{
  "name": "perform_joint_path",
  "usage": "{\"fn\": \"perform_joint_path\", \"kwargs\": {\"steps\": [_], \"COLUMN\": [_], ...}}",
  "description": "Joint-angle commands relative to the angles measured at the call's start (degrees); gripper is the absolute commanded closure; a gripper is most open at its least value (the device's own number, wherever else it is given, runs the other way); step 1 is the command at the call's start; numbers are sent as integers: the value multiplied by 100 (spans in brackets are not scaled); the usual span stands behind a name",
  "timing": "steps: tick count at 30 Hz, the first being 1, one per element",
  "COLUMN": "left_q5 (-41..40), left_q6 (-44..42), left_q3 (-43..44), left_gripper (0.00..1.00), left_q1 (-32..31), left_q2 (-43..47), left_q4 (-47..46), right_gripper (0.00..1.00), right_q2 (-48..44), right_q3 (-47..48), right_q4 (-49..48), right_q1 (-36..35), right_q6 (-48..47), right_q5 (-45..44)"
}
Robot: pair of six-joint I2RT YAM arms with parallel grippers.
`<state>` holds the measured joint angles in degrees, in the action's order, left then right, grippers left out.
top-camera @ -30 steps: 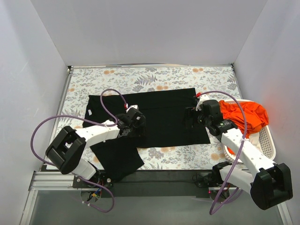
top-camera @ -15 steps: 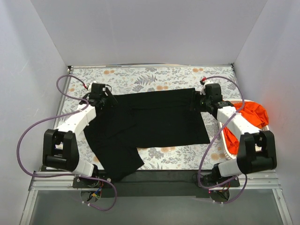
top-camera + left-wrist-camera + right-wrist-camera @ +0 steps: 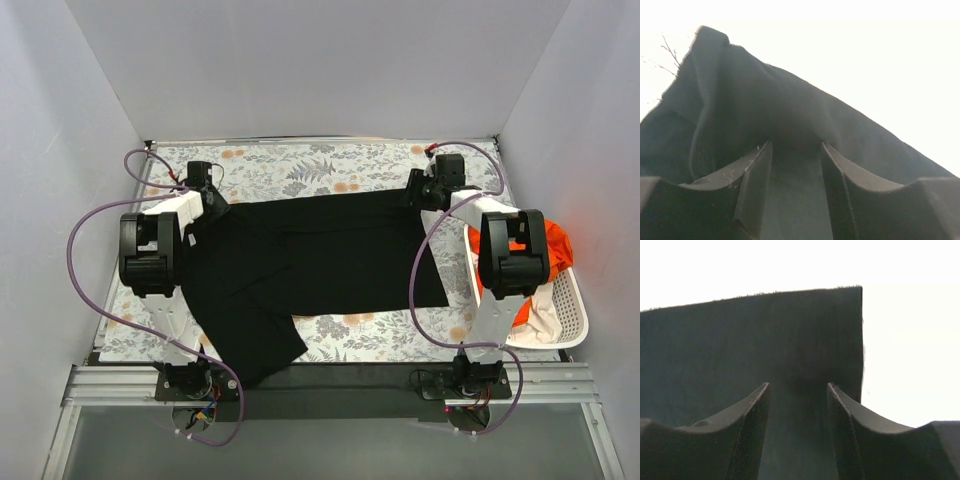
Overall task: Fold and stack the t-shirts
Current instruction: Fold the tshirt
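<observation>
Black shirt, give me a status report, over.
Left pincer at far left corner, right pincer at far right corner, cloth in both jaws, grip unclear. Black shirt partly folded. Basket off to the right.

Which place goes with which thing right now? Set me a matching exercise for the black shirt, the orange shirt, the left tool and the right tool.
Things:
1. black t-shirt
2. orange t-shirt
3. left tool
4. right tool

Places:
A. in the white basket at the table's right edge
B. at the far right corner of the black t-shirt
C. partly folded on the floral table
D. at the far left corner of the black t-shirt

Pairs: 1-C, 2-A, 3-D, 4-B
</observation>
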<state>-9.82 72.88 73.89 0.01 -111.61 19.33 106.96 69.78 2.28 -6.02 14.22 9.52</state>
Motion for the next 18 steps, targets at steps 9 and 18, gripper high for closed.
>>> {"fn": "perform_joint_path", "kwargs": {"steps": [9, 18], "left_q5": [-151, 314], "left_q6": [-81, -160], "left_q3": [398, 1100], "left_gripper": [60, 57], "left_q1": [455, 474], "left_q2": [-730, -1363], "left_q4": [-35, 53], "right_gripper": [54, 53], "right_q2": [1678, 2461], "right_q3": [1160, 2329], "right_q4": [-457, 369], "right_q1": [434, 725], "right_q6": [696, 934], "right_q5": [94, -12]}}
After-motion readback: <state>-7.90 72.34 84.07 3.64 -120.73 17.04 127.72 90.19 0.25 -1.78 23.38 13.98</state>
